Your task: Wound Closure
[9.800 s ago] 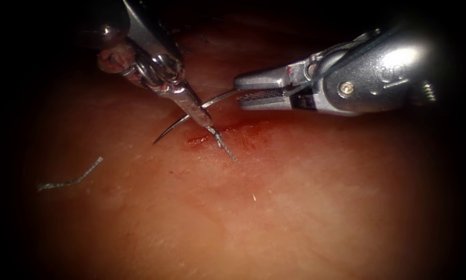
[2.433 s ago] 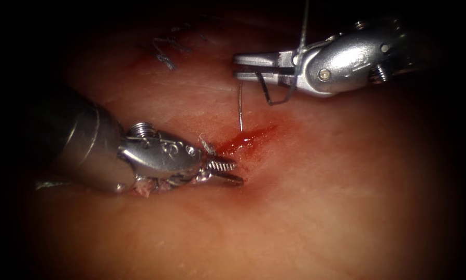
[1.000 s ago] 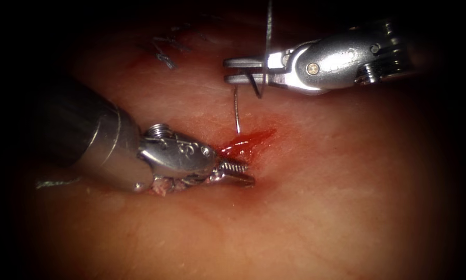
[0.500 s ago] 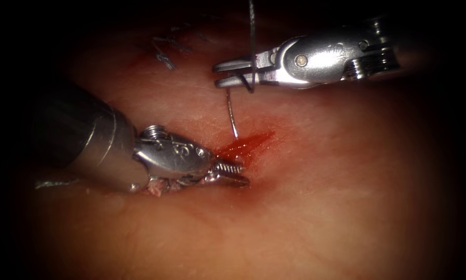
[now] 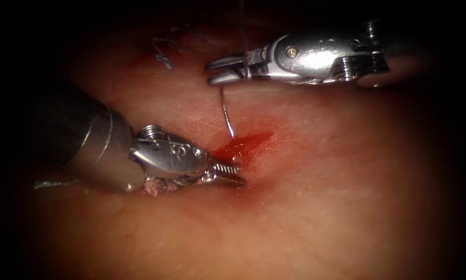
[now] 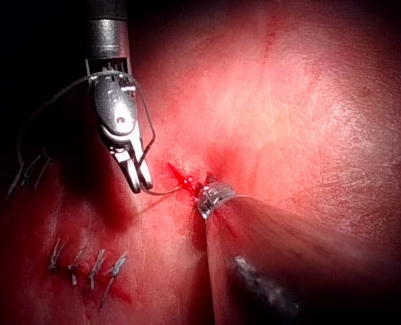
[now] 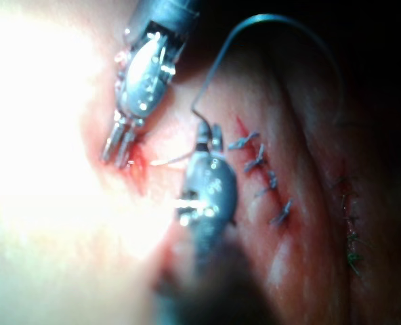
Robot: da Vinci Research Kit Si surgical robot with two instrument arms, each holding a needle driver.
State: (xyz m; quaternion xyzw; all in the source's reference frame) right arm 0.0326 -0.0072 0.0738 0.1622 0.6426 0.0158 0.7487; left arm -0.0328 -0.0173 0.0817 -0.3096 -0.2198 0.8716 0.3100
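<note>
My right tool (image 5: 217, 71) reaches in from the upper right, jaws shut on the curved needle (image 5: 225, 111) near its tail end. The needle hangs down, its tip at the upper left edge of the cut (image 5: 245, 142), which is wet with red fluid. I cannot tell whether the tip has entered the tissue. Thread (image 5: 241, 31) rises from the right tool. My left tool (image 5: 231, 174) lies just left of the cut, jaws slightly open, holding nothing and pressing on the tissue. The left wrist view has the right tool (image 6: 141, 181) and needle (image 6: 163, 192); the right wrist view has the needle (image 7: 166, 161) and left tool (image 7: 116, 147).
A row of finished stitches (image 5: 163, 54) lies at the upper left, also in the wrist views as stitches (image 6: 85, 264) and stitches (image 7: 261, 169). A cut end of thread (image 5: 51, 182) rests on the tissue at the far left. Thread (image 7: 275, 20) arcs above the right tool.
My right tool has moved left and rolled, carrying the needle tip down to the cut's edge. The left tool has shifted only slightly beside the cut.
</note>
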